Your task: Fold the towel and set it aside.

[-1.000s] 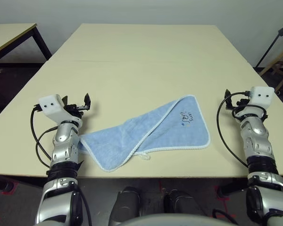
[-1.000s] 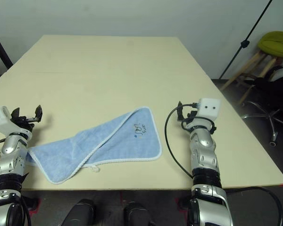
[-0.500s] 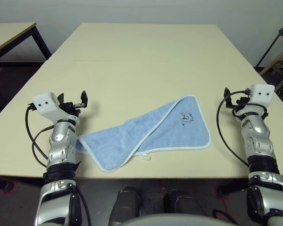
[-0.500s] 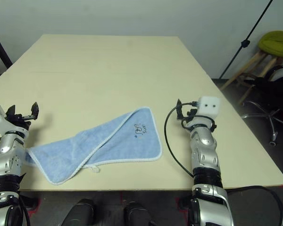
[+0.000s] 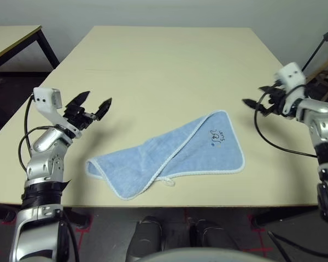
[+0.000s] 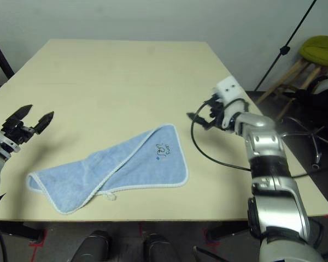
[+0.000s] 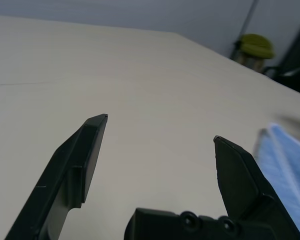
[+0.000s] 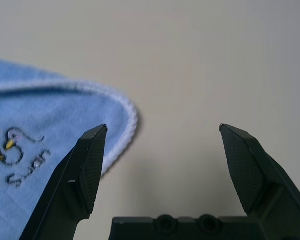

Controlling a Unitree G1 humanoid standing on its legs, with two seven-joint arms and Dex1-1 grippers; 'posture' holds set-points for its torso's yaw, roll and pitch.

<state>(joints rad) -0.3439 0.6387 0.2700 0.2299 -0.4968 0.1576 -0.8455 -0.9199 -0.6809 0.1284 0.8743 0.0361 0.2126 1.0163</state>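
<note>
Just towel (image 5: pixel 169 155), flat on table (image 5: pixel 169 65)

The left gripper (image 5: pixel 94 103) was raised at the left, its two black fingers spread wide and pointing inward toward the right. The right gripper (image 5: pixel 252 103) hung at the far right, tilted slightly downward and pointing left, its fingers equally wide apart and holding nothing.

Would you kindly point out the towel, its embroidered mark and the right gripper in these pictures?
towel (image 5: pixel 169 155): left eye view, middle of the blue cloth.
embroidered mark (image 5: pixel 216 134): left eye view, dark stitching near the towel's far right corner.
right gripper (image 8: pixel 162 131): right wrist view, midway between its open fingertips.
</note>
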